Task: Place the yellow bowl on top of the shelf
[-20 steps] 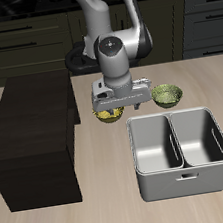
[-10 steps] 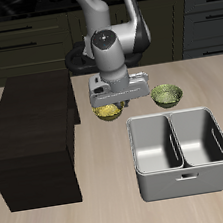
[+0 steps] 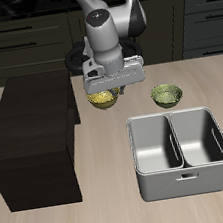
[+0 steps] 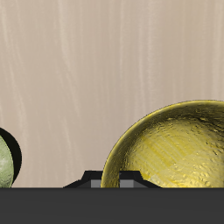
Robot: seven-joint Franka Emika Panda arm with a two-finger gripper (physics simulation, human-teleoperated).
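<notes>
The gripper (image 3: 105, 92) hangs above the table with the yellow bowl (image 3: 103, 101) just under it, the bowl off the wood and carried by its rim. In the wrist view the bowl (image 4: 175, 144) fills much of the frame right against the gripper body, its speckled inside facing up, so I judge the claw clamped on the bowl's edge, with a fingertip showing on each side of the rim.

In the exterior view the bowl sits near the middle of the table, a little toward 12 o'clock. The shelf (image 3: 31, 136) lies at about 9 o'clock from it, its near wall close beside the bowl. The green bowl (image 3: 166, 95) rests at 3 o'clock from the yellow one, clear of it, and the grey bin (image 3: 182, 154) stands toward 5 o'clock.

The step in hand is the lift and carry to the shelf top. By my reading the bowl's underside is still well below the shelf's top edge, so it needs more height before any sideways travel; moving toward 9 o'clock now risks knocking the bowl into the shelf's side. A rim grip lets a bowl swing, so slow, level motion should suit it. Once above the top, carry it well inward from the edge, lower until it rests flat, and only then open the claw.
</notes>
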